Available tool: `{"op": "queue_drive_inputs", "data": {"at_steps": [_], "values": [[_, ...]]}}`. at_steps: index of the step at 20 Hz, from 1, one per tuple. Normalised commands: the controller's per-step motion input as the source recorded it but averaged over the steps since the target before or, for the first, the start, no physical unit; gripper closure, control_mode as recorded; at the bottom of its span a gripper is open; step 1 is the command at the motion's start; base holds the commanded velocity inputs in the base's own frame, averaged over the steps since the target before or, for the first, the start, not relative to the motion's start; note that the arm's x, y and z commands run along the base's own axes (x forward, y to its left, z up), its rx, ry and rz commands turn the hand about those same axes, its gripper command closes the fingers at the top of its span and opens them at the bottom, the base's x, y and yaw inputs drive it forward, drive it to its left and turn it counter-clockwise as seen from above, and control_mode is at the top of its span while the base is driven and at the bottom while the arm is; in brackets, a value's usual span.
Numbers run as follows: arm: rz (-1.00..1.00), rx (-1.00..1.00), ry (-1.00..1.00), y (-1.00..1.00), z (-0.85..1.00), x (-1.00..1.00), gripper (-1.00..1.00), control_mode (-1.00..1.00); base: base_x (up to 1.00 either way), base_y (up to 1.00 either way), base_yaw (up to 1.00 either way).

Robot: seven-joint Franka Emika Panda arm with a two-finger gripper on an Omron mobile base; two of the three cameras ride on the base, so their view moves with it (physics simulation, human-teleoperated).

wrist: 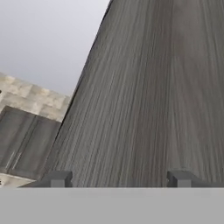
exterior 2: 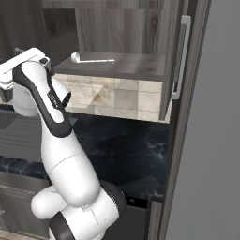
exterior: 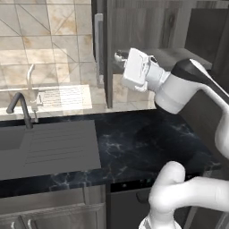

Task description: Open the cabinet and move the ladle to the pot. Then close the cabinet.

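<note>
The cabinet (exterior 2: 117, 28) stands open. Its left door (exterior: 108, 53) is swung out edge-on, and its right door (exterior 2: 180, 61) carries a long silver handle. The ladle (exterior 2: 91, 59) lies flat on the cabinet floor with its round bowl to the left. My gripper (exterior: 120, 57) is at the cabinet's left front, next to the left door and to the left of the ladle. In the hand view my gripper (wrist: 118, 179) is open, its fingertips (wrist: 54, 178) set wide against a dark wood-grain panel (wrist: 153, 87), with nothing between them. The pot is out of view.
Below the cabinet runs a black marble counter (exterior: 143, 143). A grey sink (exterior: 44, 147) with a dark faucet (exterior: 20, 107) sits at its left. A tall grey panel (exterior 2: 215, 140) walls off the right side. Tiled wall (exterior: 49, 40) lies behind.
</note>
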Motion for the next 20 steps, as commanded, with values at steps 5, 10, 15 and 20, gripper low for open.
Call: {"op": "queue_drive_inputs", "data": {"at_steps": [5,10,15,20], "values": [[-0.02,-0.07,-0.16,0.82,-0.15,0.04,-1.00,-1.00,0.00,0.00,0.00],[-0.05,-0.01,0.02,0.05,-0.13,0.14,-1.00,-1.00,0.00,0.00,0.00],[0.00,0.05,-0.05,-0.22,0.15,-0.22,-1.00,-1.00,0.00,0.00,0.00],[-0.01,0.06,0.07,-0.64,0.44,-0.29,-1.00,-1.00,0.00,0.00,0.00]]}}
